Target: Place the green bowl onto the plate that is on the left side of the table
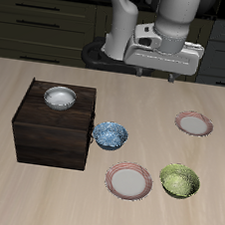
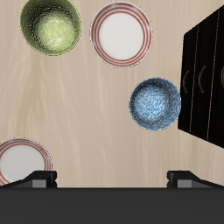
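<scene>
The gripper hangs high over the back of the table, in the upper middle of the frame in the exterior view. Its fingers are spread wide with nothing between them. The wrist view shows the same: both fingertips sit far apart at the edge of the picture, and only bare tabletop lies under the gap. Nothing is held, so the reach towards the bowl is, as I judge it, the step in hand, and the grasp is not yet made.

Closest below the gripper in the exterior view, in the right middle of the frame, lies the plate, red-rimmed, pale in the centre and bare. It is the one farther towards the robot's left, so I take it as the target. Nearer the centre of the frame sits a blue speckled bowl, just beside a dark wooden cabinet that carries a white-grey bowl on top.

Farthest from the gripper, in the lower right of the frame, the green bowl stands upright on the table. It is just beside a second plate and well apart from the target plate.

The next move calls for carrying the gripper forward and down over the green bowl, with one finger inside its rim and one outside. The neighbouring plate sits close enough that a wide approach on that side could nudge it.
</scene>
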{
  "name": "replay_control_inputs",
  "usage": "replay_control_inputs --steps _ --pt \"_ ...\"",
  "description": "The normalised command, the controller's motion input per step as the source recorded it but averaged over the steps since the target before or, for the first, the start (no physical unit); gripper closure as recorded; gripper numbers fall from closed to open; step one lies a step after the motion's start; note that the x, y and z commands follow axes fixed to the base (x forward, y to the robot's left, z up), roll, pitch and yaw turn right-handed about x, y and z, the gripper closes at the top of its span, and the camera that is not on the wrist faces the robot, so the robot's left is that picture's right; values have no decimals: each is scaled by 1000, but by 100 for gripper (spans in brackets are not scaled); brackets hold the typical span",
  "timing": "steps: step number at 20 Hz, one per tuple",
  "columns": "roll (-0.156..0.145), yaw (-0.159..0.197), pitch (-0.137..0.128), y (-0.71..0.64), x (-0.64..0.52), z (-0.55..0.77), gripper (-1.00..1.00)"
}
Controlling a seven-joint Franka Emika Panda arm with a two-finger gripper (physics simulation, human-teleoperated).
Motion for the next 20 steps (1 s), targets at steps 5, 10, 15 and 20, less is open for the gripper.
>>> replay_control_inputs --steps 5,10,15,20 --pt "-16 -5 -9 119 293 44 -100" --pt "10 -11 16 256 292 -2 -100" --pt "17 -20 28 224 239 0 -100" --pt "28 2 -3 252 177 -7 -100"
